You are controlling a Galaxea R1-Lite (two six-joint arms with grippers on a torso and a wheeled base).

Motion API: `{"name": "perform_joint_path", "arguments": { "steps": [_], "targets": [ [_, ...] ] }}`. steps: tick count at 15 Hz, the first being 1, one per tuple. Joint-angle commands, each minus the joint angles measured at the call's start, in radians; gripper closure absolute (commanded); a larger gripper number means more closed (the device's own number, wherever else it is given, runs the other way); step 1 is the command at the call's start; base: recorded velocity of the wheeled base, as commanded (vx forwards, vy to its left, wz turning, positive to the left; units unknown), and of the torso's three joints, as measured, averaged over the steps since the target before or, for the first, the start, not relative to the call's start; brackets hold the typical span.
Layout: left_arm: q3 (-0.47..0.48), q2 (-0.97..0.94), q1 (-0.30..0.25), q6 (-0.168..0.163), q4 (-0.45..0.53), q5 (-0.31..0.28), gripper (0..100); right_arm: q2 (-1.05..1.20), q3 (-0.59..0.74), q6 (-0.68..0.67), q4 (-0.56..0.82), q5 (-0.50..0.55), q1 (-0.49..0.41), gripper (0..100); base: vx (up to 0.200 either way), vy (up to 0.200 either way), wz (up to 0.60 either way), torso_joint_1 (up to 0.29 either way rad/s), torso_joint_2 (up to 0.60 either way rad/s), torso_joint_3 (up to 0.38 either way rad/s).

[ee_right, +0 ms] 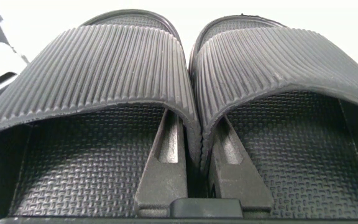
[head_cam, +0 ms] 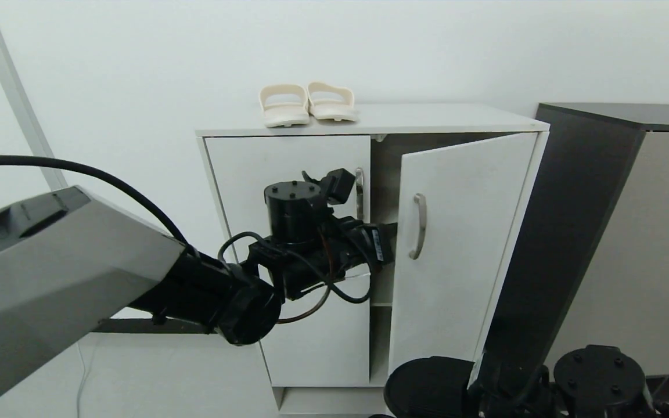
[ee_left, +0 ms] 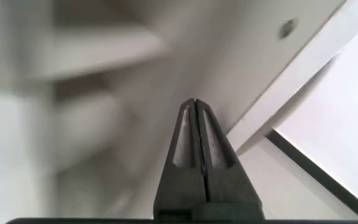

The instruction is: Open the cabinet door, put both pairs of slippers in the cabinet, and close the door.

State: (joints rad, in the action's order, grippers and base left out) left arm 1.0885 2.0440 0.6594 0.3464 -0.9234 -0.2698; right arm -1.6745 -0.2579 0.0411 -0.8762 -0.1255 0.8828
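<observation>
The white cabinet (head_cam: 369,119) has its right door (head_cam: 468,261) swung partly open and its left door (head_cam: 241,168) closed. A cream pair of slippers (head_cam: 308,104) lies on top of it. My left gripper (head_cam: 388,237) is at the dark gap between the doors, at mid height. In the left wrist view the left gripper (ee_left: 196,104) is shut and holds nothing, with the cabinet's inside ahead. My right gripper (ee_right: 199,118) is shut on the black pair of slippers (ee_right: 123,68), one finger inside each, pinching their inner walls together. The right arm (head_cam: 596,377) sits low, in front of the open door.
A dark grey cabinet (head_cam: 630,232) stands directly right of the white one, close to the open door's edge. A shelf (head_cam: 382,303) crosses the gap at mid height. Each door carries a metal handle (head_cam: 420,225). A plain white wall is behind.
</observation>
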Motion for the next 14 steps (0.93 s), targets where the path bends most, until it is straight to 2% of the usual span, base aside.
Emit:
{"name": "perform_joint_path", "arguments": {
  "steps": [1, 2, 4, 8, 10, 12, 14],
  "targets": [
    [0.011, -0.002, 0.097, -0.003, -0.003, -0.005, 100, 0.001, 0.031, 0.000, -0.038, -0.008, 0.022, 100, -0.200, 0.000, 0.00, 0.002, 0.00, 0.002],
    [0.027, 0.001, 0.118, -0.001, -0.008, -0.005, 100, -0.005, 0.046, 0.000, -0.076, -0.019, 0.024, 100, -0.200, 0.000, 0.00, -0.002, 0.00, 0.002],
    [0.040, 0.008, 0.121, -0.001, -0.009, -0.003, 100, -0.018, 0.060, 0.000, -0.115, -0.025, 0.024, 100, -0.200, 0.000, 0.00, 0.002, 0.00, 0.002],
    [0.017, -0.008, 0.055, -0.003, -0.043, 0.009, 100, -0.037, 0.052, 0.000, -0.122, -0.020, 0.016, 100, 0.000, 0.000, 0.00, 0.000, 0.00, 0.000],
    [-0.050, -0.100, 0.000, -0.004, -0.052, 0.101, 100, -0.119, -0.020, -0.024, -0.198, 0.030, -0.067, 100, 0.000, 0.000, 0.00, 0.000, 0.00, 0.000],
    [-0.171, -0.239, -0.026, -0.017, -0.040, 0.192, 100, -0.206, -0.084, -0.113, -0.299, 0.170, -0.087, 100, 0.000, 0.000, 0.00, 0.000, 0.00, 0.000],
    [-0.312, -0.389, -0.061, -0.033, -0.005, 0.256, 100, -0.294, -0.185, -0.138, -0.333, 0.299, -0.097, 100, 0.000, 0.000, 0.00, 0.000, 0.00, 0.000]
  ]
}}
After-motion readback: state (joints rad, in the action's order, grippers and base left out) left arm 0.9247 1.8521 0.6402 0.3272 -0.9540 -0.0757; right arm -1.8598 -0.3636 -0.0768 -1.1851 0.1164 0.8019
